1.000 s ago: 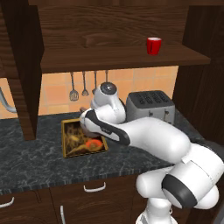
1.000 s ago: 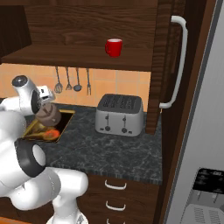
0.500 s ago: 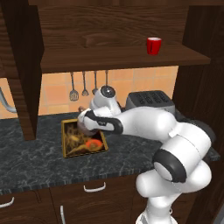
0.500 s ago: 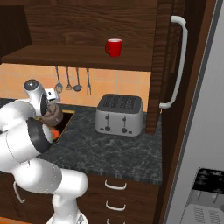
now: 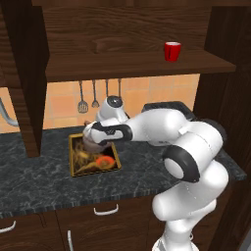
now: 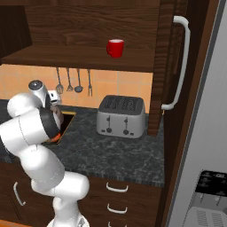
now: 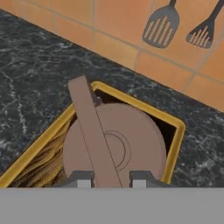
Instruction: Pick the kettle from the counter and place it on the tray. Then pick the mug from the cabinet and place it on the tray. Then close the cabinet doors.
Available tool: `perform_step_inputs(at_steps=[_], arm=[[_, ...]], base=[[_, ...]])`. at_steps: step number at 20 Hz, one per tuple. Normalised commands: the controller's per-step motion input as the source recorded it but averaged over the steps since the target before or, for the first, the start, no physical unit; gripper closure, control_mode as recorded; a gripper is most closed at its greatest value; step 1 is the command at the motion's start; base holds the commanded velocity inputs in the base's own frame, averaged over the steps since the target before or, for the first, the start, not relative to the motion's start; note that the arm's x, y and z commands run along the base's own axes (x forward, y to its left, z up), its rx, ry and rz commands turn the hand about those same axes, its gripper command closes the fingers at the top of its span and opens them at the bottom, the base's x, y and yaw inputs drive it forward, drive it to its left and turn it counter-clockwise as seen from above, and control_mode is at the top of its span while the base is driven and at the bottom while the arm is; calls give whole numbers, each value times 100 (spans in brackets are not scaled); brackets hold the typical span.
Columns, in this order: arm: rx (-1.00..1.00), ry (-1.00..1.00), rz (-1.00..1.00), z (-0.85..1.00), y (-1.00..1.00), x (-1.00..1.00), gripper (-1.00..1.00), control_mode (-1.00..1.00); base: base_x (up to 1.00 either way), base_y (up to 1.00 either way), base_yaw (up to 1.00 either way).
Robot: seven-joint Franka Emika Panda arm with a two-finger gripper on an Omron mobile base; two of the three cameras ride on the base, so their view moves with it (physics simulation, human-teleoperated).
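The kettle (image 7: 114, 144) was over the tray (image 5: 78, 169) on the counter (image 5: 147, 162), its handle between the end effector (image 7: 109, 180) tips, probably clenched on it. Mug (image 5: 172, 51) on cabinet shelf & doors open: approx. one third done.

No readable text, labels, brands or numbers anywhere. Fridge panel (image 6: 212, 195) at lower right of right base view has small marks, too blurred to read. Toaster (image 6: 121, 116) front shows knobs only, no lettering. Mug (image 6: 115, 48) is plain red. Tray (image 5: 94, 157) carries a picture, no words.
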Motion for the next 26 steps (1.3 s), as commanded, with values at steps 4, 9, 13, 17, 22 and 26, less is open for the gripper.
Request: perform_step_inputs(at_steps=[4, 9, 13, 17, 22, 26], arm=[[1, -6, 0, -16, 17, 40, 100, -100], [0, -1, 0, -20, 13, 29, 100, -100], [0, 0, 0, -28, 11, 12, 100, -100], [0, 0, 0, -28, 3, 0, -100, -100], [0, -13, 0, -8, 0, -11, -100, -100], [5, -20, 0, 1, 0, -2, -100, -100]], base=[[0, 0, 0], [0, 0, 0], [0, 0, 0], [0, 0, 0], [0, 0, 0], [0, 0, 0]])
